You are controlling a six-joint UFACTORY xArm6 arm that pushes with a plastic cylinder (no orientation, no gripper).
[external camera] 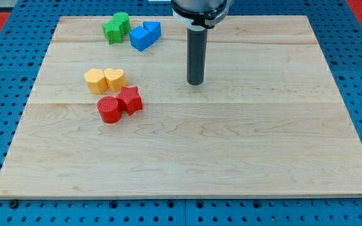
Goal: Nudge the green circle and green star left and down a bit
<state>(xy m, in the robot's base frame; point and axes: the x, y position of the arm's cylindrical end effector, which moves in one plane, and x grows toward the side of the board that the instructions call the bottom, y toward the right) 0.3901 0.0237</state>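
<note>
Camera view: my tip (pixel 195 82) well right of green blocks (pixel 116 27), no fingers, no legible writing

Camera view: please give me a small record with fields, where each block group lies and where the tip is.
green blocks: green star and green circle touching, top left of board
blue blocks: two, beside the green pair on its right
yellow blocks: pair, left middle
red blocks: red circle, red star, below yellow
my tip: right of all blocks, touching none

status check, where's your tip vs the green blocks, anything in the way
My tip on bare board, well right of and below the green blocks. No contact yet. Blue blocks sit against the greens' right side, between them and my tip.
</note>
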